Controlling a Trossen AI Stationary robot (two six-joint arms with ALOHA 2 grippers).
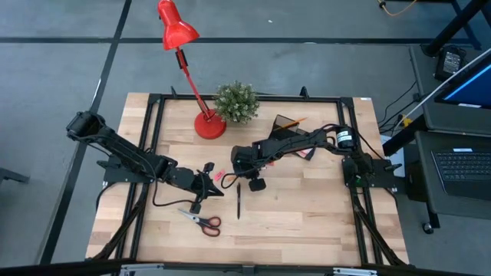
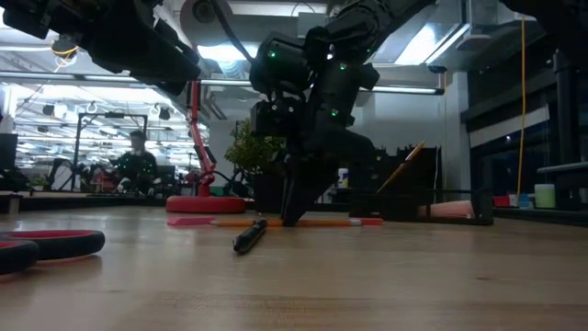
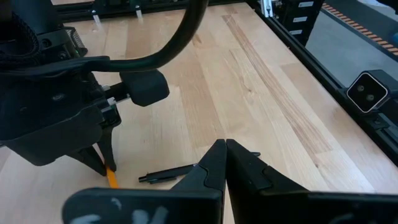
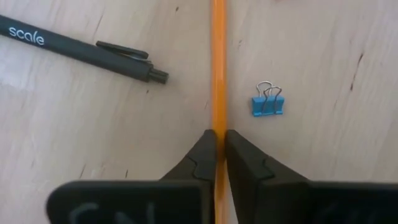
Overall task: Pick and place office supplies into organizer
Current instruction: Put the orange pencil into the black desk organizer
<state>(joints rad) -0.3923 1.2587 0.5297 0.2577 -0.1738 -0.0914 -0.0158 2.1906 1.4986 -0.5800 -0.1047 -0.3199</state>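
1. An orange pencil (image 4: 218, 74) lies flat on the wooden table (image 1: 307, 207) near its middle, pinched between the fingertips of the right gripper (image 4: 217, 144), which stands tip-down over it.
2. A black pen (image 4: 74, 48) lies just in front of the pencil, and a small blue binder clip (image 4: 267, 102) (handles up) just behind it, both apart from the pencil.
3. The left gripper (image 3: 225, 151) hovers left of centre, fingers pressed together on nothing.
4. Scissors (image 1: 204, 221) lie near the front edge; the organizer (image 1: 288, 123) sits at the far side, right of the potted plant (image 1: 235, 102) and red lamp (image 1: 184, 54).
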